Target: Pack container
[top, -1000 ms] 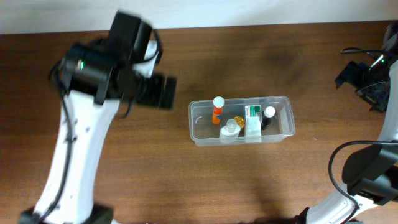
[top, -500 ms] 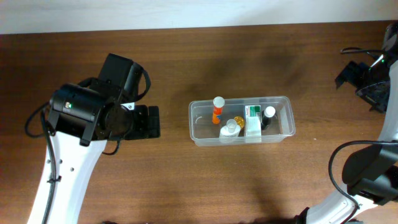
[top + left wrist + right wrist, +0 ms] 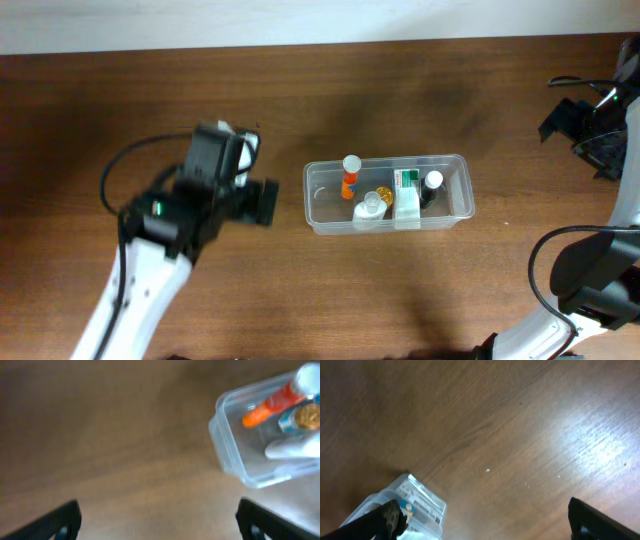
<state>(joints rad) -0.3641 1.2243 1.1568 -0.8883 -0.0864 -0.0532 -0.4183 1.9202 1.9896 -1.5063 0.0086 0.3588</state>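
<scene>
- Container (image 3: 320, 205): clear tub w/ rounded corners, sits on the brown counter (image 3: 400, 90) a bit right of centre, long side running left-right, upright.
- Inside, left to right: orange bottle (image 3: 348, 178) w/ white cap, a whitish bottle (image 3: 370, 207) toward the near wall, a green-and-white box (image 3: 406, 195), and a black bottle (image 3: 431, 187) w/ white cap near the right end. Left end of the tub's floor is bare.
- Left tool (image 3: 272, 202): just left of the container's left end, not touching it. Fingers wide apart, nothing between them.
- Left wrist view: tool (image 3: 160, 525) tips show at both lower corners, only bare wood between. Container (image 3: 230, 455) sits upper right, w/ the orange bottle (image 3: 267, 404) lying slantwise in the picture and a gold-topped item (image 3: 308, 416) beside it; picture is blurred, so finer detail can't be read.
- Left arm (image 3: 140, 290): white, reaches in from the near-left corner.
- Right tool (image 3: 578, 135): at the far right edge, well apart from the container.
- Right wrist view: tool (image 3: 485, 522) fingers spread apart, holding nothing, wood grain w/ a bright glare patch between. One corner of the container (image 3: 420, 502) shows lower left, next to one fingertip; whether they touch, can't tell.
</scene>
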